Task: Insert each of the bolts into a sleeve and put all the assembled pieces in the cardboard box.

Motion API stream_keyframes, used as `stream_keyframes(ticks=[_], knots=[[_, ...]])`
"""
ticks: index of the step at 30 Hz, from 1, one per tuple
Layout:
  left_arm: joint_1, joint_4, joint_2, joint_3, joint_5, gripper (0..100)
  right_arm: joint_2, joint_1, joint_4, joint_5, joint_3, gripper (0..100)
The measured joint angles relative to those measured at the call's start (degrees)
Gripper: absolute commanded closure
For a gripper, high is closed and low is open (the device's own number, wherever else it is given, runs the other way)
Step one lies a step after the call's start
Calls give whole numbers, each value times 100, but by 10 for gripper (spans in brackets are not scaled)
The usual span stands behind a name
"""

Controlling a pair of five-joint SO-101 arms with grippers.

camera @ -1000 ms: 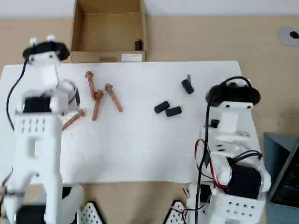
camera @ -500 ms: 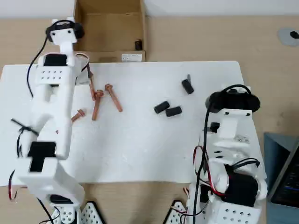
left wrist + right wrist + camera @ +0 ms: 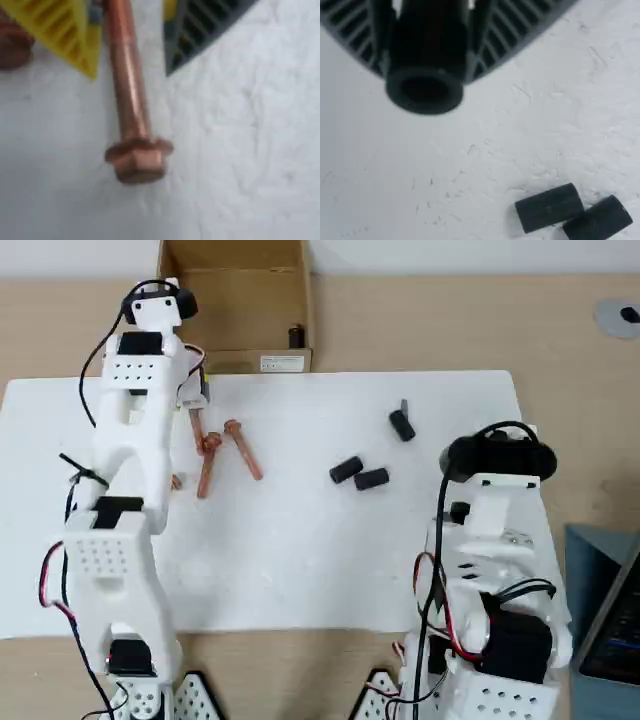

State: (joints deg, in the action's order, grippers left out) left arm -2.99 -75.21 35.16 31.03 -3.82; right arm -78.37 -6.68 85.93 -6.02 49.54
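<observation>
Left gripper (image 3: 131, 71) is down at the far left corner of the mat (image 3: 300, 560). Its jaws are parted, with the yellow finger (image 3: 65, 35) and black finger (image 3: 200, 25) either side of a bolt (image 3: 131, 115) lying flat on the mat. There's a sliver of mat showing between the shank and the black finger, so it's not pinched. A second bolt (image 3: 208, 462) and a third bolt (image 3: 243, 448) lie just beside it, toward the mat's middle. Right gripper (image 3: 426, 75) is clamped on a sleeve (image 3: 425, 92), over the far right part of the mat. Two loose sleeves (image 3: 346, 469) (image 3: 371, 479) sit side by side nearer the middle. The box (image 3: 175, 300) sits against the mat's far edge, with one dark piece (image 3: 296, 336) in its near right corner.
</observation>
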Motion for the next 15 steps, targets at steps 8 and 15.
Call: stream_keyframes(ticks=[8,15], knots=[[0,0,712,615,0,897,0,0,0,0,0,989],[0,-9,1327,1020,0,901,0,0,0,0,0,989]])
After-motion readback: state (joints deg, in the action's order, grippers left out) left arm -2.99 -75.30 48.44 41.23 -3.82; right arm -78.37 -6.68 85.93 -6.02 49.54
